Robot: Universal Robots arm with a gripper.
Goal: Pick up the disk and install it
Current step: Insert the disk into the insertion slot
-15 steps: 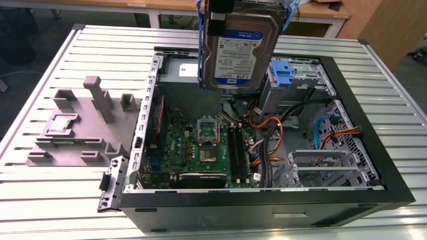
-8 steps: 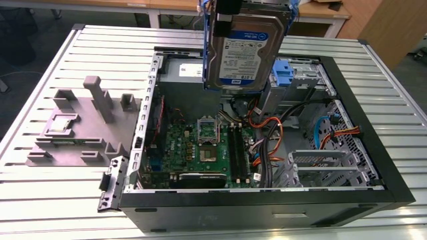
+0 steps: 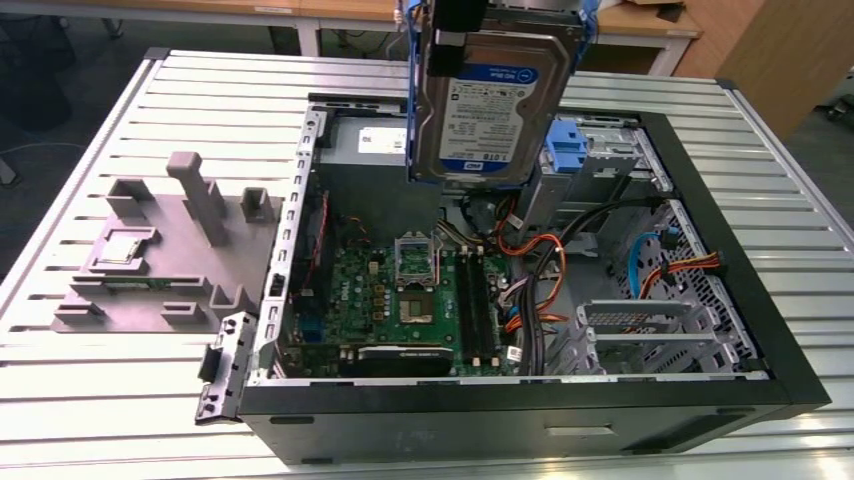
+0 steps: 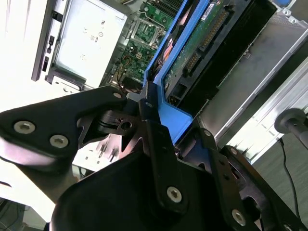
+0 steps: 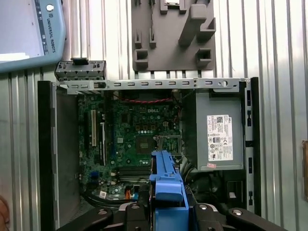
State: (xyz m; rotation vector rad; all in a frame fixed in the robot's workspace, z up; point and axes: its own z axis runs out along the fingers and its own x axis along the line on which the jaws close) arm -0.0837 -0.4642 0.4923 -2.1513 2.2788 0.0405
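The disk (image 3: 494, 90), a silver hard drive with a white-and-blue label in a blue carrier, hangs upright above the back of the open computer case (image 3: 534, 400). My gripper (image 3: 461, 18) is shut on its top edge. In the second wrist view the black fingers (image 4: 156, 130) clamp the carrier's blue rim, and the disk (image 4: 202, 43) shows its green circuit board side. In the first wrist view the disk (image 5: 166, 183) is seen edge-on, over the motherboard (image 5: 139, 139).
The grey power supply box (image 5: 219, 137) sits in one corner of the case. A blue bracket (image 3: 570, 150) stands on the grey drive bay behind orange cables (image 3: 547, 260). A grey fixture block (image 3: 160, 250) lies on the slatted table (image 3: 80, 400) at the exterior view's left. A teach pendant (image 5: 24, 33) lies nearby.
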